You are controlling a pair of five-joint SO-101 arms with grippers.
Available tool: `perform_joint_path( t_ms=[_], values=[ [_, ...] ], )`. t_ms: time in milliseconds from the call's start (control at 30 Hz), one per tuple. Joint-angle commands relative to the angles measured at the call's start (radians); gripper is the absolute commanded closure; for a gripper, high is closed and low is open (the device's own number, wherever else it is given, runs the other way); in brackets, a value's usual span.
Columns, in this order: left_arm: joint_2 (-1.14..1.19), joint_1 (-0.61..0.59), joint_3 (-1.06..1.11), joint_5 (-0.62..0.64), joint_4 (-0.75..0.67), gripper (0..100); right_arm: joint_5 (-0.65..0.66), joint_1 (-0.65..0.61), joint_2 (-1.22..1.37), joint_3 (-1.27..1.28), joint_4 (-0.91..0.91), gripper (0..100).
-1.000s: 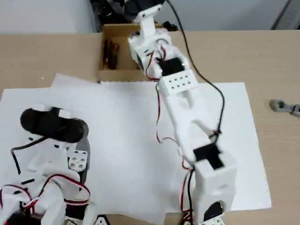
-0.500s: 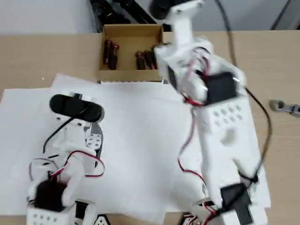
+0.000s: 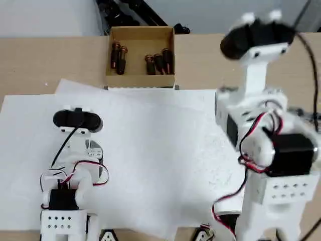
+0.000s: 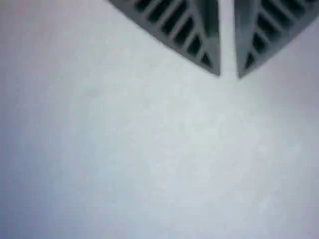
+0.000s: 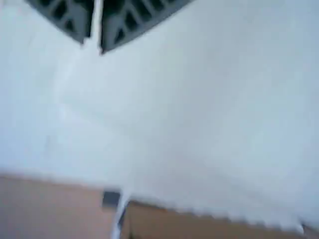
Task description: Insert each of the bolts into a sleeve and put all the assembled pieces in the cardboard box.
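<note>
You'll find nothing legible here: no print, label, number or sign can be read on the cardboard box (image 3: 140, 81) at 12 o'clock or on the white paper sheet (image 3: 160, 150).

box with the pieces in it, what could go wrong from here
The box stands open by the paper's far edge; an arm swinging out could knock it and spill the pieces. Loose wires on the right arm might snag as it moves.
</note>
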Motion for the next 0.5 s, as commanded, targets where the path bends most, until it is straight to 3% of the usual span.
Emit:
perform_joint_path(
  t_ms=[0, 233, 467],
  values=[
    [-0.006, -0.02, 0.008, -0.003, -0.046, 100, 0.011, 0.018, -0.208, 0.284, -0.074, 99.3],
    [-0.006, -0.032, 0.065, -0.003, -0.098, 100, 0.014, 0.015, -0.731, 0.944, -0.323, 99.5],
    [-0.006, -0.034, 0.156, -0.003, -0.103, 100, 0.015, 0.013, -1.211, 1.369, -0.412, 99.5]
  ],
)
